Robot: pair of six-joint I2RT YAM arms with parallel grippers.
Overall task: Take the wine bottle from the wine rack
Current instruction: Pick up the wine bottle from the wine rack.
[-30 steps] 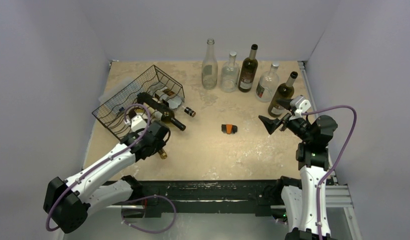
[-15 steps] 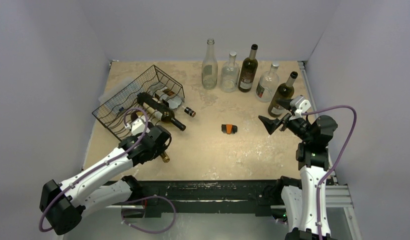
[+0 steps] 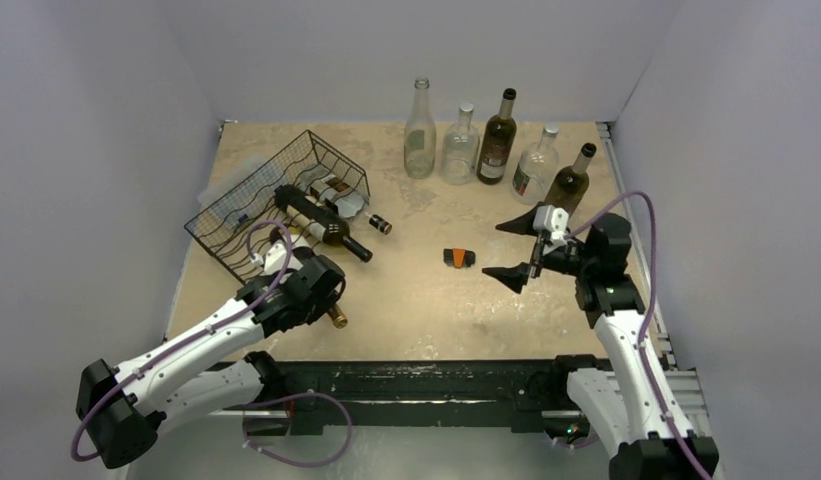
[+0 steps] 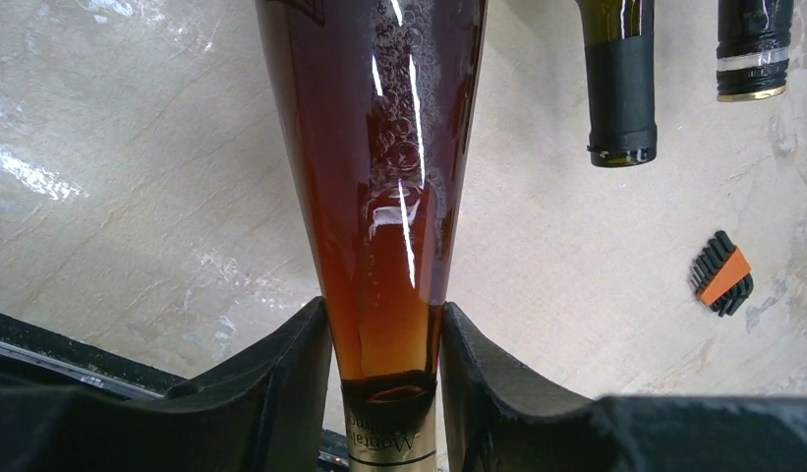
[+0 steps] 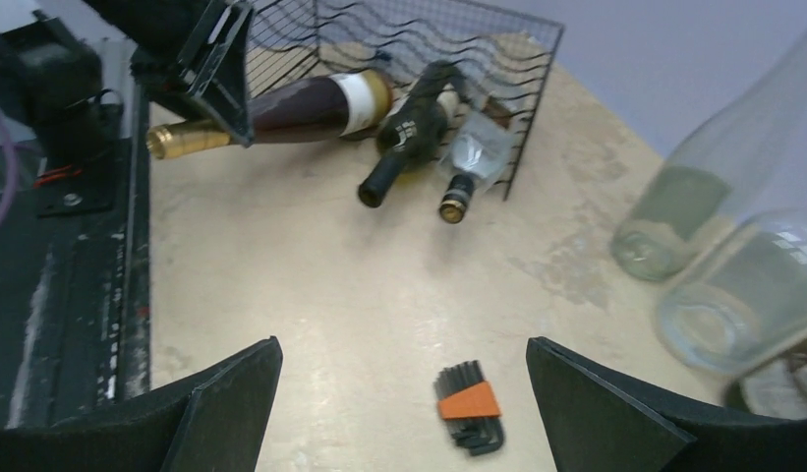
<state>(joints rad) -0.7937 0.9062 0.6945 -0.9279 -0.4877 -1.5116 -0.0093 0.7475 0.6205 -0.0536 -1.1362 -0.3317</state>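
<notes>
Left pincer (image 4: 384,324) is narrowed on the neck of the amber wine bottle (image 4: 379,147), just at its gold cap, which points toward 5 o'clock. Its base seems to lie at the front edge of the wine rack (image 3: 256,195), at 10 o'clock on the desk (image 3: 426,300); the arm hides that contact. Right pincer (image 3: 508,250) gapes wide, holding nothing, at 3 o'clock

The surface (image 3: 426,300) is a beige, stone-patterned slab. A black wire wine rack (image 3: 236,205) stands on its left rear area. Five bottles (image 3: 497,140) stand upright toward the rear, three clear and two dark. An orange-and-black hex key set (image 3: 458,258) lies near the centre, apart from the rest.
</notes>
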